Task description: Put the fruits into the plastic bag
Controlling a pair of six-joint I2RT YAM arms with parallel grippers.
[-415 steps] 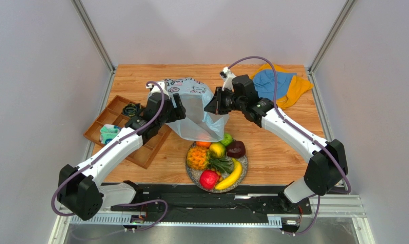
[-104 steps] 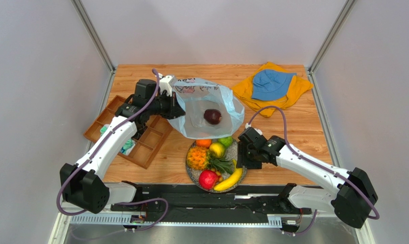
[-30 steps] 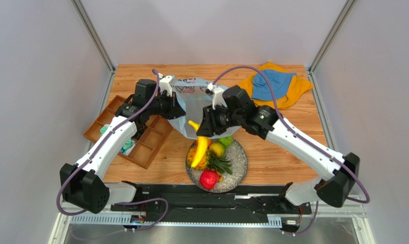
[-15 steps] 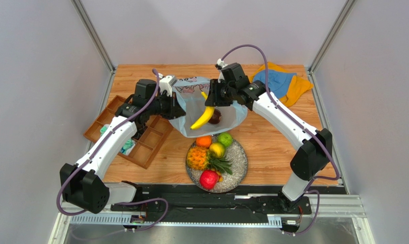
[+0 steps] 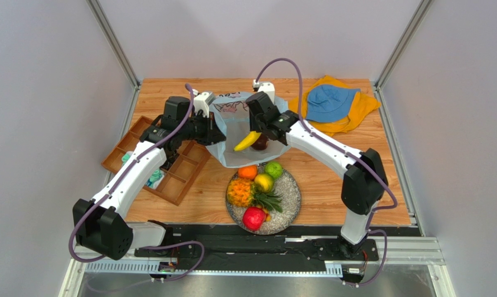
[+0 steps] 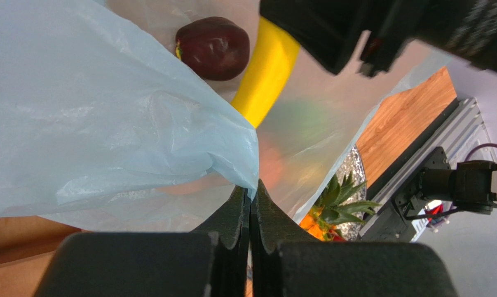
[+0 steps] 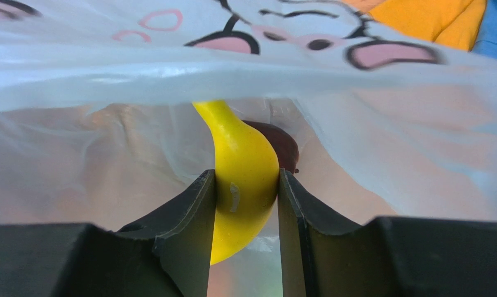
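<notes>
My left gripper (image 5: 215, 133) (image 6: 251, 189) is shut on the rim of the light blue plastic bag (image 5: 232, 158) (image 6: 108, 124), holding its mouth up. Inside the mouth my right gripper (image 5: 257, 132) (image 7: 246, 185) is shut on the yellow banana (image 5: 247, 141) (image 7: 245, 167), just above the dark maroon fruit (image 5: 263, 143) (image 6: 212, 47) that lies in the bag. On the speckled plate (image 5: 291, 192) sit the orange (image 5: 247, 172), green apple (image 5: 273, 169), yellow-green fruit (image 5: 263, 182), pineapple (image 5: 240, 193) and red apple (image 5: 253, 218).
A wooden compartment tray (image 5: 183, 170) lies under my left arm at the left. A blue hat (image 5: 328, 102) on a yellow cloth (image 5: 359, 108) lies at the back right. The plate stands right in front of the bag.
My right arm carried the banana from above the plate back and left into the bag's mouth. The left gripper kept its hold on the bag rim without moving.
</notes>
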